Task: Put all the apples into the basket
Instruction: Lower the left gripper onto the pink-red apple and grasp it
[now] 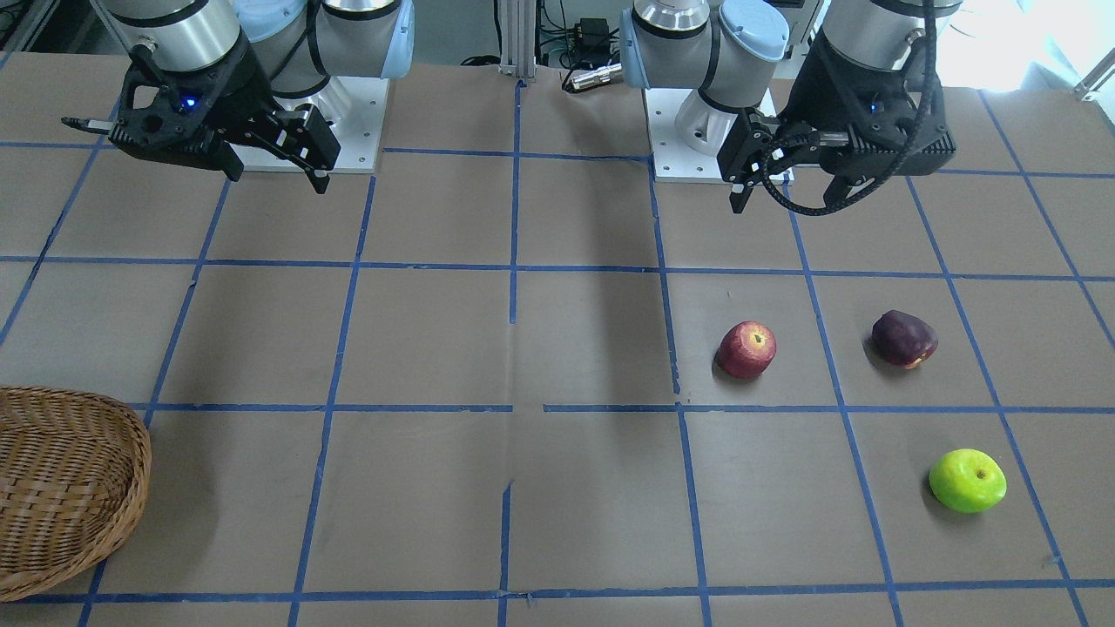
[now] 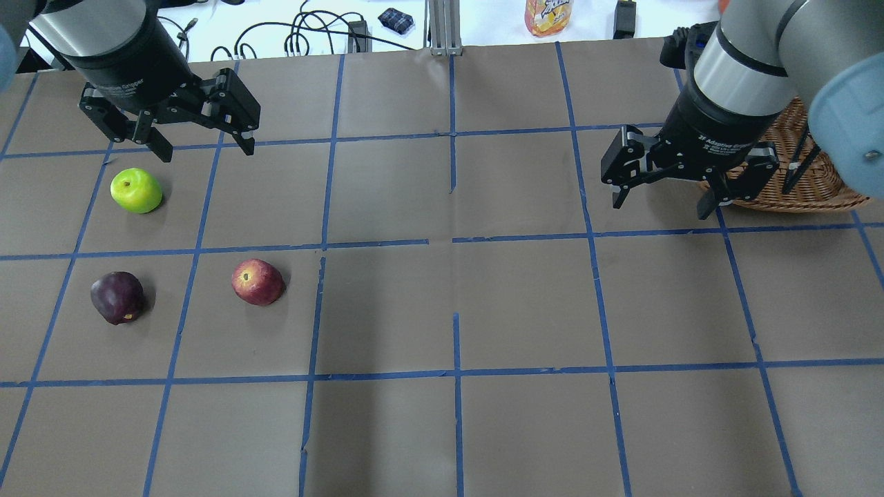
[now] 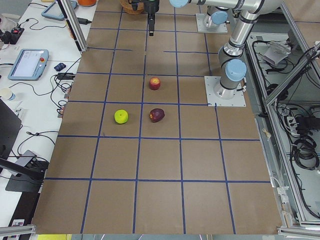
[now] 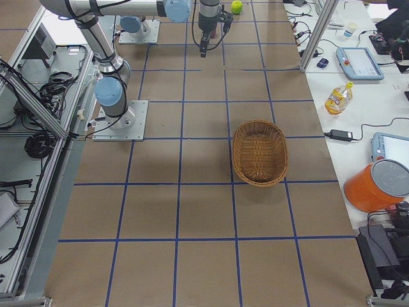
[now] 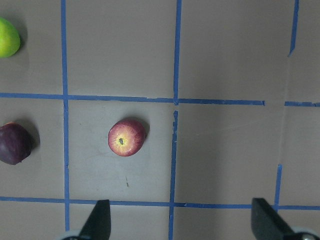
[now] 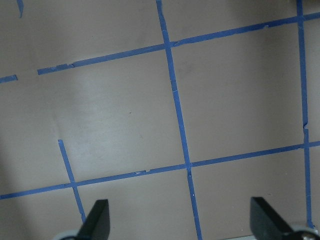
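Observation:
Three apples lie on the table on my left side: a red apple (image 2: 257,281), a dark purple apple (image 2: 117,297) and a lime green apple (image 2: 137,190). In the left wrist view the red apple (image 5: 127,137) is in the middle, the purple apple (image 5: 14,144) and the green apple (image 5: 7,37) at the left edge. My left gripper (image 2: 206,150) is open and empty, hovering above the table on my side of the red apple. The wicker basket (image 2: 822,197) stands empty on the far right, partly hidden by my right arm. My right gripper (image 2: 661,207) is open and empty, high above the table, well away from the basket.
Brown table paper has a blue tape grid (image 2: 454,241). A drink bottle (image 2: 548,15) and cables (image 2: 311,34) lie beyond the far edge. An orange bucket (image 4: 377,185) and tablets stand on the side bench. The arm bases (image 1: 697,131) are at the robot's edge.

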Available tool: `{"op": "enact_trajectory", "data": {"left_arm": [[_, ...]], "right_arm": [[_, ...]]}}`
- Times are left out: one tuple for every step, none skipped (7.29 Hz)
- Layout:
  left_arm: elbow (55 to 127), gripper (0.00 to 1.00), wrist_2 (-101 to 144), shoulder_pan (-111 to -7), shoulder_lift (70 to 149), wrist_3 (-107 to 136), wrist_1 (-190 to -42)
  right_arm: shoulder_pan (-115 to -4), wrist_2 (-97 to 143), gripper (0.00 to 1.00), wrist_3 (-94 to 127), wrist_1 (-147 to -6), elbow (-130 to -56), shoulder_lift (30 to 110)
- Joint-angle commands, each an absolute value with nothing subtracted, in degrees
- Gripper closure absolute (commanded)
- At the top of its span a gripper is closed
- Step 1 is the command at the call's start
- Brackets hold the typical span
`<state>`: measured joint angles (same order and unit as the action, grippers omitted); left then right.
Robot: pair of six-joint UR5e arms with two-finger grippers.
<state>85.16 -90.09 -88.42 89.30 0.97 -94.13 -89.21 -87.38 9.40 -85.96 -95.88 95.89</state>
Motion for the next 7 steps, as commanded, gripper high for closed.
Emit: {"op": "enact_trajectory", "data": {"left_arm": [[85.17, 0.00, -90.09, -88.42, 89.30, 0.97, -94.22], [85.25, 0.00, -90.09, -88.42, 89.38, 0.97, -94.22], [85.25, 0.00, -90.17, -88.42, 90.17, 0.97, -94.04], [86.39, 0.00, -91.22, -88.33, 89.83, 0.18, -94.83], [90.49, 0.00, -92.97, -86.42, 90.61, -2.17, -95.79], [95.23, 0.00, -90.46, -82.39, 91.83, -3.24, -94.76], [100.23, 0.00, -90.35, -79.74, 93.24, -6.47, -90.74]], "right_arm": [[-89.21, -87.28, 0.00, 9.40, -85.96, -95.89, 95.89], [-89.21, -87.28, 0.00, 9.40, -86.04, -95.80, 95.89], [-89.21, -87.28, 0.00, 9.40, -85.96, -95.80, 95.89], [-89.21, -87.28, 0.00, 9.40, -85.96, -95.89, 95.89], [-89.21, -87.28, 0.00, 9.40, -85.96, -95.80, 95.89], [-89.21, -87.36, 0.00, 9.40, -85.96, -95.80, 95.80], [-89.21, -87.36, 0.00, 9.40, -85.96, -95.80, 95.89]]}}
